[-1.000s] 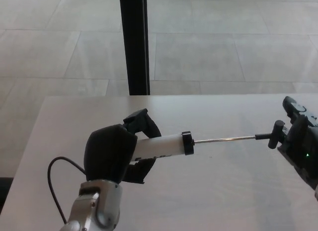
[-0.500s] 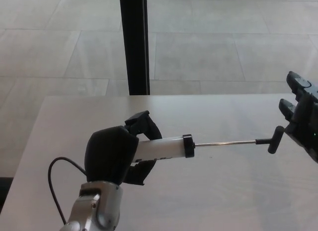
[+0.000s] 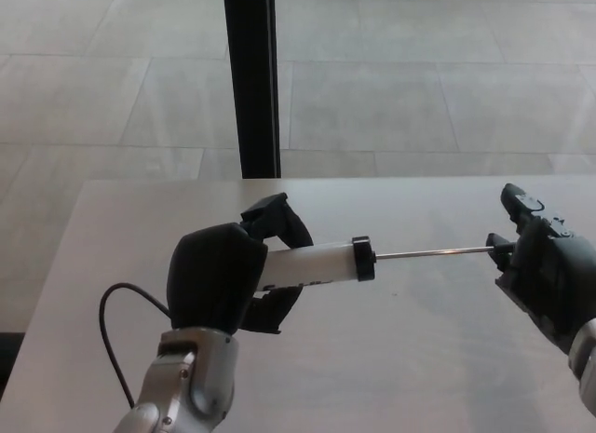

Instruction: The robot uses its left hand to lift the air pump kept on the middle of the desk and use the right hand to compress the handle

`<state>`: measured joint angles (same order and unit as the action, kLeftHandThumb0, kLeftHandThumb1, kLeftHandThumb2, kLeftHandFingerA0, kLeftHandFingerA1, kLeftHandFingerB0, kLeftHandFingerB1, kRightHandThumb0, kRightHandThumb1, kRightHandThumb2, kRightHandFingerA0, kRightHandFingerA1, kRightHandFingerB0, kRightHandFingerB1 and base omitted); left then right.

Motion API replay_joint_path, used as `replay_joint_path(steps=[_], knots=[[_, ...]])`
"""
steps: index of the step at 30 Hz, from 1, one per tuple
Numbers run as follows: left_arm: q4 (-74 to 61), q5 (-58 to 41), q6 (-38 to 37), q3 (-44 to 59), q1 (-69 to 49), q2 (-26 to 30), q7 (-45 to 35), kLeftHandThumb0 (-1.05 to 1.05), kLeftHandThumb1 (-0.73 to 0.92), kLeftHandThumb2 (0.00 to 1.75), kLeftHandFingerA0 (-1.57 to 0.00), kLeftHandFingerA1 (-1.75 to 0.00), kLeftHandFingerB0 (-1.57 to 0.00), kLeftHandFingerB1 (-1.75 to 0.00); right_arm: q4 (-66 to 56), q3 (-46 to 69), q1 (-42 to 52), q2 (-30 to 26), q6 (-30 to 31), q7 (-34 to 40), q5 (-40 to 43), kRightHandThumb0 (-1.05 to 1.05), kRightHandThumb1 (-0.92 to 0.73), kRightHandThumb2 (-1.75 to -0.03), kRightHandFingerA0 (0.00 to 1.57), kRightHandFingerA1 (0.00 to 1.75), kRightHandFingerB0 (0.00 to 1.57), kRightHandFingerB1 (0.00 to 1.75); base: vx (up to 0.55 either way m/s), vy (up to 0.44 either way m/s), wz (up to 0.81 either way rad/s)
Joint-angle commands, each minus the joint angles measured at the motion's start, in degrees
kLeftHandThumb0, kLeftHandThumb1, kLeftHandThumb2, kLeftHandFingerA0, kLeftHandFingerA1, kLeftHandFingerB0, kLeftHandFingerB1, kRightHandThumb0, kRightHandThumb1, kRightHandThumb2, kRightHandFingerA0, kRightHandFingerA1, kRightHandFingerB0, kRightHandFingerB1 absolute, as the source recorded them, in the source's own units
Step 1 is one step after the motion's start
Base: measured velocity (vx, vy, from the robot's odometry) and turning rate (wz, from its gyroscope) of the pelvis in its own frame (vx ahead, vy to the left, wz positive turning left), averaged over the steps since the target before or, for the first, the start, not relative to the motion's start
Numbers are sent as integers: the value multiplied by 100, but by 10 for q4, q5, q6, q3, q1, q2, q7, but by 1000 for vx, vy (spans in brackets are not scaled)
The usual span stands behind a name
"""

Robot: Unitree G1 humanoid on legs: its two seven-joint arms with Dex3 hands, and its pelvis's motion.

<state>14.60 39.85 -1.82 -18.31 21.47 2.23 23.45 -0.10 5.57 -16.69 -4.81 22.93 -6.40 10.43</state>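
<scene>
the left robot hand [image 3: 223, 279] is clamping the white barrel of the air pump [image 3: 312, 265], holding it level above the middle of the table [image 3: 419, 358], with the rod [image 3: 433, 254] reaching out to the right. the right robot hand [image 3: 545, 270] is sitting at the rod's far end, covering the handle; whether its fingers are closing on the handle cannot be told. the lifting step looks done and the compressing step is in hand. next, the right robot hand probably needs to push left along the rod's line while the left one is bracing the barrel.
</scene>
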Motion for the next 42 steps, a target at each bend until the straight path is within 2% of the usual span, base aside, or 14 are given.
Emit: replay_joint_path(steps=[1, 9, 12, 16, 17, 18, 22, 23, 33, 34, 35, 37, 38, 42], knots=[[4, 3, -2, 0, 8, 5, 10, -7, 43, 133, -96, -175, -87, -157, 3, -7, -3, 0, -19, 8, -14, -104, -91, -134, 0, 16, 0, 0, 0, 0, 0], [8, 15, 7, -15, 6, 7, 5, -8, 43, 132, -101, -175, -90, -150, -1, -15, -41, -24, -20, 0, -31, -103, -92, -131, 0, 15, 0, 0, 0, 0, 0], [11, 21, 7, -24, 9, 3, 9, -14, 46, 120, -129, -145, -107, -128, -7, -25, -43, -23, -19, 0, -37, -104, -88, -130, 0, 14, 0, 0, 0, 0, 0], [19, 16, 6, -26, 18, -1, 11, -9, 44, 131, -101, -175, -90, -150, -20, -48, -50, -28, 12, -5, -46, -105, -83, -130, 0, 17, 0, 0, 0, 0, 0], [19, 16, 9, -27, 20, -3, 9, -10, 43, 133, -105, -175, -91, -148, -24, -54, -49, -28, 15, -6, -48, -105, -92, -85, 0, 0, 0, 0, 0, 0, 0], [18, 16, 14, -28, 22, -6, 7, -10, 43, 133, -105, -175, -91, -148, -31, -64, -48, -29, 19, -8, -51, -105, -92, -85, 0, 0, 0, 0, 0, 0, 0], [19, 17, 16, -32, 30, -7, 8, -11, 45, 130, -106, -175, -90, -152, -51, -84, -44, -27, 27, -6, -60, -102, -92, -95, 0, 0, 0, 0, 0, 0, 0], [20, 16, 15, -32, 31, -7, 8, -14, 44, 122, -133, -150, -108, -132, -55, -88, -43, -26, 33, -4, -62, -105, -87, -131, 0, 19, 0, 8, 0, 0, 0], [19, 9, 23, -32, 55, -14, 2, -18, 46, 120, -132, -149, -102, -127, -82, -123, -21, -14, 59, 7, -81, -105, -91, -133, 0, 15, 0, 7, 0, 0, 0], [20, 7, 23, -31, 59, -14, -1, -12, 44, 130, -100, -175, -86, -153, -80, -125, -19, -10, 55, 7, -80, -105, -91, -133, 0, 15, 0, 7, 0, 0, 0], [21, 7, 24, -31, 61, -14, -3, -18, 48, 122, -128, -145, -106, -130, -79, -125, -17, -7, 50, 8, -79, -105, -92, -133, 0, 16, 0, 7, 0, 0, 0], [22, 9, 28, -34, 64, -17, -5, -13, 44, 127, -101, -175, -87, -149, -80, -125, -15, 0, 45, 8, -77, -105, -91, -133, 0, 15, 0, 6, 0, 0, 0], [23, 13, 35, -38, 67, -18, -8, -17, 50, 119, -124, -136, -97, -112, -84, -125, -13, 6, 47, 10, -75, -105, -91, -133, 0, 15, 0, 5, 0, 0, 0], [27, 12, 45, -40, 71, -28, -8, -15, 49, 119, -124, -134, -98, -108, -88, -126, -10, 15, 48, 10, -77, -105, -91, -134, 0, 14, 0, 5, 0, 0, 0]])
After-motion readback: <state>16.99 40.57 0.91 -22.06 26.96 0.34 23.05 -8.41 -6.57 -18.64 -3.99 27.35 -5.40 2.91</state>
